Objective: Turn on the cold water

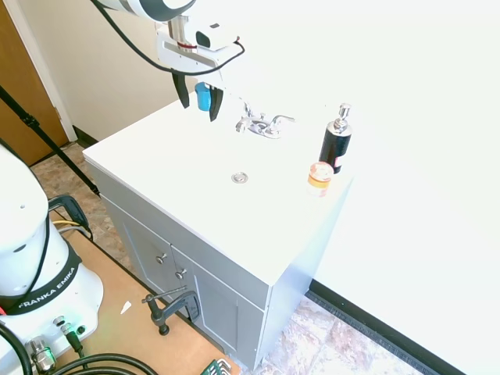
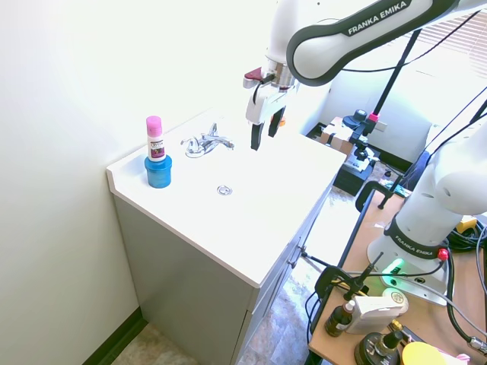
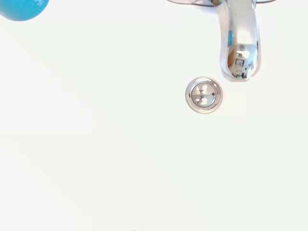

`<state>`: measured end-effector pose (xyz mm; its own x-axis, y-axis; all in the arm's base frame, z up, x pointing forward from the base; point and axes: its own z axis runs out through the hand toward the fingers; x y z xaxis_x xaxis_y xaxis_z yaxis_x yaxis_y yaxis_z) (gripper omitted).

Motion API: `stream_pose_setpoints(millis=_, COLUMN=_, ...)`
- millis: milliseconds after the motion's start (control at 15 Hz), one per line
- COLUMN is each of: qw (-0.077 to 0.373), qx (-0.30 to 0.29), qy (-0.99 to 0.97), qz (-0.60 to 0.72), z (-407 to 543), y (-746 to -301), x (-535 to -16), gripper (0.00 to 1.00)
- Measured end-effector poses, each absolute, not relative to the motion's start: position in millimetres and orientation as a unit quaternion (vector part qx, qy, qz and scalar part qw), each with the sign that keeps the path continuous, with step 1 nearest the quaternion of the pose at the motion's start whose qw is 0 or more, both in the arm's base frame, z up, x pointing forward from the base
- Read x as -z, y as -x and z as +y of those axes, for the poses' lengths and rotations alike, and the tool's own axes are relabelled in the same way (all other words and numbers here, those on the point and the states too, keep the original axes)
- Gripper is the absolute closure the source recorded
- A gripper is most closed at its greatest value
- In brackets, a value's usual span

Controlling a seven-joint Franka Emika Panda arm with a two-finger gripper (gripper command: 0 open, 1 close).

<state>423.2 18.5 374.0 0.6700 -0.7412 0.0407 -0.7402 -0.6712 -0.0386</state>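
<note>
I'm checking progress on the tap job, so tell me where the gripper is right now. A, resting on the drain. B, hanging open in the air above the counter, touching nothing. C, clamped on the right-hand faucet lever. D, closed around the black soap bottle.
B: the gripper hangs open above the white counter, clear of the faucet and its cold water lever.

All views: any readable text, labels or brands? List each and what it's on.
"FRANKA EMIKA" on the white arm link at the top of the second exterior view.
"FRANKA EMIKA" on the black band of the arm base in the second exterior view.
"FRANKA EMIKA" on the black band of the arm base in the first exterior view.
Label on the pink-capped bottle: too small to read.
Black soap bottle and small jar: no readable print.
Wrist view: no text.
</note>
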Motion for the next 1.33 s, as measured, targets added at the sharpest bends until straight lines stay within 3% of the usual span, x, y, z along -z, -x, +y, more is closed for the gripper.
stream_pose_setpoints(millis=333, qw=0.002, qx=0.06, qy=0.899, qz=0.434, z=1.4, y=-436.9, x=-374.4, gripper=0.0)
stream_pose_setpoints(millis=867, qw=-0.053, qx=0.188, qy=0.865, qz=0.463, z=-47.9, y=-534.6, x=-364.5, gripper=0.0)
stream_pose_setpoints(millis=1333, qw=-0.097, qx=0.209, qy=0.857, qz=0.46, z=-80.2, y=-588.8, x=-337.6, gripper=0.0)
